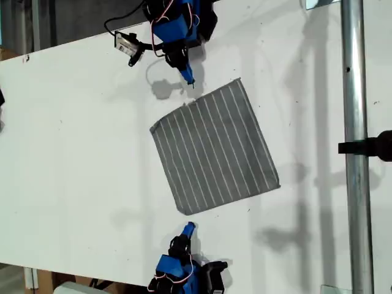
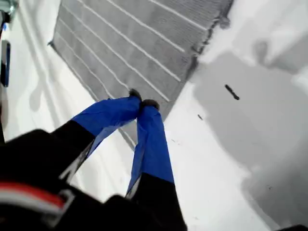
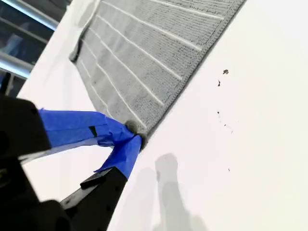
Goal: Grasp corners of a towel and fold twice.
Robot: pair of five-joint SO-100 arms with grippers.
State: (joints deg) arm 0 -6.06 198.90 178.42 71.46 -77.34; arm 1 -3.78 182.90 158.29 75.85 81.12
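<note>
**Towel flat on table, both grippers shut beside it**

Towel (image 1: 214,147): grey, white-striped, spread flat on the white table (image 1: 73,147), lying between the two arms. My first gripper (image 2: 143,103): blue-taped jaws closed tip to tip, empty, the cloth's edge just beyond the tips. My second gripper (image 3: 134,132): jaws closed, tips at a towel corner (image 3: 139,131); whether fabric is pinched, I cannot tell.

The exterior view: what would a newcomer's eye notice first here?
A grey striped towel lies flat and tilted in the middle of the white table. Two blue-tipped grippers face it from opposite sides, one at the exterior view's top, one at its bottom.
</note>
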